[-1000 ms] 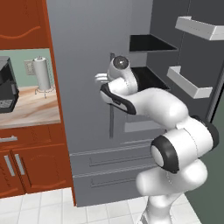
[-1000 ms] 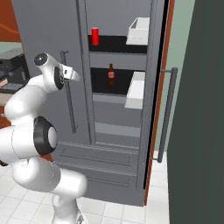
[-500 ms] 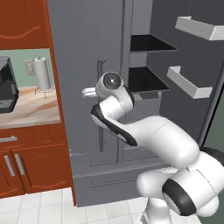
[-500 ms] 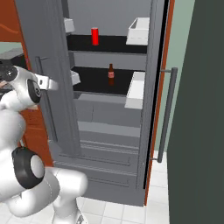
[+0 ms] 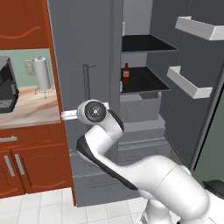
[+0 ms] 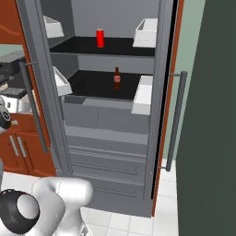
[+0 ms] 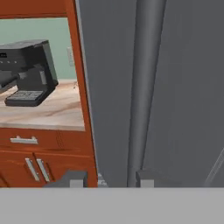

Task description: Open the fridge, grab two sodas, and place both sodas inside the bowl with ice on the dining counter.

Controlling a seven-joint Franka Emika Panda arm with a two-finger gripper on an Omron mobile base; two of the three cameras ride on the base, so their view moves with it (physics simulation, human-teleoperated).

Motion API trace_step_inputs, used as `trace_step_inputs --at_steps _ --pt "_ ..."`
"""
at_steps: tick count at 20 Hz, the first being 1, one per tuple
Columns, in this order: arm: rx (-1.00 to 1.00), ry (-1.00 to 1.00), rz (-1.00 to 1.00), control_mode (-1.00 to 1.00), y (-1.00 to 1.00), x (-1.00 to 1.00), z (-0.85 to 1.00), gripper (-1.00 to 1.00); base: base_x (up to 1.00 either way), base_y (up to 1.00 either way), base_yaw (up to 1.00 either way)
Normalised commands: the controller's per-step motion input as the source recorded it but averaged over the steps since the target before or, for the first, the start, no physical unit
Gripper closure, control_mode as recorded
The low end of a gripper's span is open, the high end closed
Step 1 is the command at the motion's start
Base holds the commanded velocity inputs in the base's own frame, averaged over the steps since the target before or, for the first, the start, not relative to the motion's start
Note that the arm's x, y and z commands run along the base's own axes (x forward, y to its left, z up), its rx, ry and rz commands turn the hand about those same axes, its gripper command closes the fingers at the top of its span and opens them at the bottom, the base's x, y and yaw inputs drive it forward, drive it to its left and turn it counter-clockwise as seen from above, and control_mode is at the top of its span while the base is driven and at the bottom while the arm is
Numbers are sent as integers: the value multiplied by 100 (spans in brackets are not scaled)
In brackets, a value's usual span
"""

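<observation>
- Fridge (image 6: 110, 138): both doors swung open; opening step looks done.
- Left door handle (image 7: 144, 87): between the claw (image 7: 106, 178) tips, which stand wide open; real grip unclear.
- Red soda can (image 6: 100, 38): upper shelf, untouched; second soda, bowl placement remain.

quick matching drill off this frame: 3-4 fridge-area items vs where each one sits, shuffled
Things:
1. red soda can
2. brown bottle
3. paper towel roll
4. coffee machine

Places:
A. wall counter, at the back near the outlet
B. upper fridge shelf
C. wall counter, left of the fridge door, above the wood drawers
D. lower fridge shelf

Pairs: 1-B, 2-D, 3-A, 4-C
</observation>
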Motion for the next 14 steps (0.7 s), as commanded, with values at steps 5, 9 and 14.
trace_step_inputs --at_steps 5,9,14 --pt "26 0 2 -100 -54 -100 30 -100 0 0 0" --pt "34 5 1 -100 -87 -61 53 -100 0 0 0" --pt "31 13 0 -100 -93 -9 50 -100 0 0 0"
